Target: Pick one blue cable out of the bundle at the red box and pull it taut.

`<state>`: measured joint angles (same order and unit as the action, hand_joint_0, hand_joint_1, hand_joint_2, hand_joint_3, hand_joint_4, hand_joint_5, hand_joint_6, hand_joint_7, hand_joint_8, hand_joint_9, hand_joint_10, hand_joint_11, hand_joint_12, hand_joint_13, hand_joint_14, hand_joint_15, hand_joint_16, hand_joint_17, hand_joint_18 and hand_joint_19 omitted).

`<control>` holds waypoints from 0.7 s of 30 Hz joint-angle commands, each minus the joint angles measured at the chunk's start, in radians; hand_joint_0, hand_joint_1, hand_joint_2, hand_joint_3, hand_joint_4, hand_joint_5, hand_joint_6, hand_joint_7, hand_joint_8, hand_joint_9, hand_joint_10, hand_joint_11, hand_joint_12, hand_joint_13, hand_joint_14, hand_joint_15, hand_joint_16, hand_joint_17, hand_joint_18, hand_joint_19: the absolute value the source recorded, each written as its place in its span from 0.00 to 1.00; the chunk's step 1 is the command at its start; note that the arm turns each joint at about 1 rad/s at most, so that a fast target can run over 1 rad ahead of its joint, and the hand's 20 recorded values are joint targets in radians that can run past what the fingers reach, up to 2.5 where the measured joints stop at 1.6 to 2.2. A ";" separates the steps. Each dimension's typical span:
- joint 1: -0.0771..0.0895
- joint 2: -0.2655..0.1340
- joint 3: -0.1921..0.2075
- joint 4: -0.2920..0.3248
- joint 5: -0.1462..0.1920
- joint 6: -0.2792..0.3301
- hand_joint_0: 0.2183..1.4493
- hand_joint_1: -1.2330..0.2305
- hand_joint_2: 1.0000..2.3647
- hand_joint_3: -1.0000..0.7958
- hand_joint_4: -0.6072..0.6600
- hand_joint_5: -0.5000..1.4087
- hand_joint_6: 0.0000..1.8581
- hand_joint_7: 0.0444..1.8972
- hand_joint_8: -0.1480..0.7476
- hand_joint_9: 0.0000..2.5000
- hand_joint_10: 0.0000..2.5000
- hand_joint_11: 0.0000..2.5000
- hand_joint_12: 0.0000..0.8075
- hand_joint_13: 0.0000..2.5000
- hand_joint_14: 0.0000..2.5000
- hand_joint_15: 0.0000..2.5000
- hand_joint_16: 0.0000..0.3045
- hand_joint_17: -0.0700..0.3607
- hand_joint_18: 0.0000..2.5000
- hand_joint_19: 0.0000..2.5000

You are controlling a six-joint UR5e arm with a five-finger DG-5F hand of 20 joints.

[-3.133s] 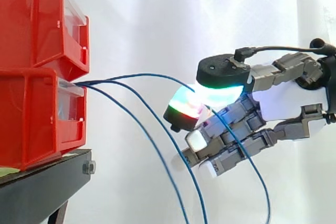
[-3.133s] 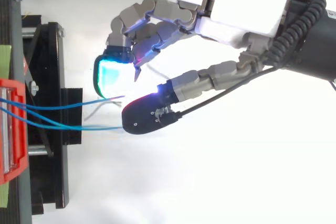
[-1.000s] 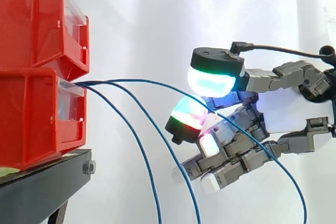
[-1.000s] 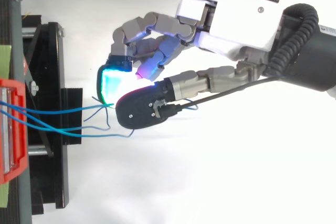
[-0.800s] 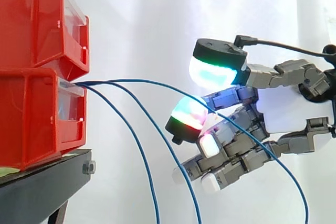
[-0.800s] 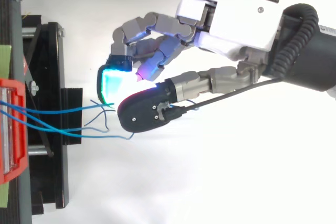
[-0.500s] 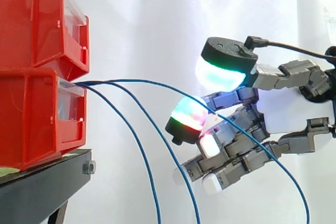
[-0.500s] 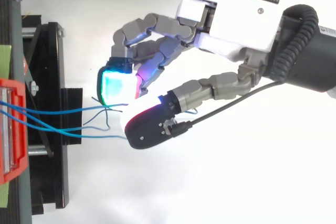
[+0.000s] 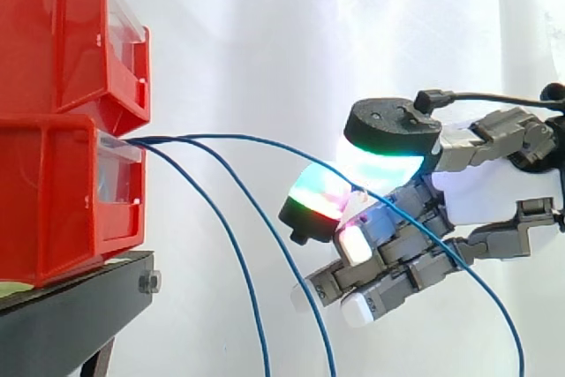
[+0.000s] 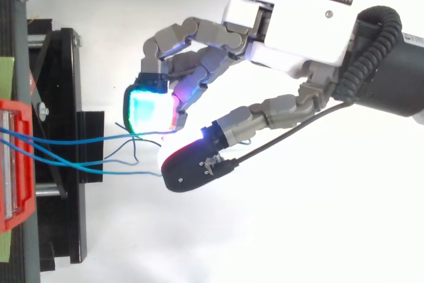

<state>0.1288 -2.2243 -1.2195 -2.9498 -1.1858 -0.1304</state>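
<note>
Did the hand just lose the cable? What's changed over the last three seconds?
The hand's thumb swung sideways off the glowing fingertip, letting go of the topmost thin blue cable, which now lies slack across the fingers. The stacked red plastic bins stayed put; the hand barely shifted.

Glossy red plastic is seen on the bins (image 9: 53, 183), which are fronted with clear plastic. The stand (image 9: 71, 315) is finished in matt black metal. The curtain (image 9: 265, 41) is made of soft white cloth. The cables (image 9: 231, 136) are sheathed in smooth blue plastic, and the hand (image 10: 298, 24) is cased in smooth white and matt grey.
</note>
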 commanded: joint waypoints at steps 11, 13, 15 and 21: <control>0.000 0.000 0.000 0.002 0.000 0.000 0.36 0.23 0.01 0.36 0.57 0.21 0.48 0.55 0.50 0.39 0.00 0.26 0.41 0.21 0.00 0.08 0.15 0.41 0.24 0.12; 0.000 0.000 0.000 0.002 0.000 0.000 0.36 0.25 0.01 0.36 0.58 0.21 0.48 0.55 0.50 0.40 0.01 0.26 0.41 0.22 0.00 0.08 0.15 0.41 0.24 0.12; 0.000 0.000 0.000 0.002 0.000 0.000 0.34 0.26 0.01 0.36 0.59 0.21 0.48 0.55 0.50 0.40 0.01 0.26 0.41 0.22 0.00 0.08 0.15 0.41 0.24 0.12; 0.000 0.000 0.000 0.000 0.000 0.000 0.31 0.32 0.01 0.36 0.57 0.21 0.48 0.54 0.50 0.40 0.00 0.25 0.41 0.22 0.00 0.09 0.16 0.41 0.24 0.13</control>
<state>0.1288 -2.2243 -1.2195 -2.9495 -1.1857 -0.1304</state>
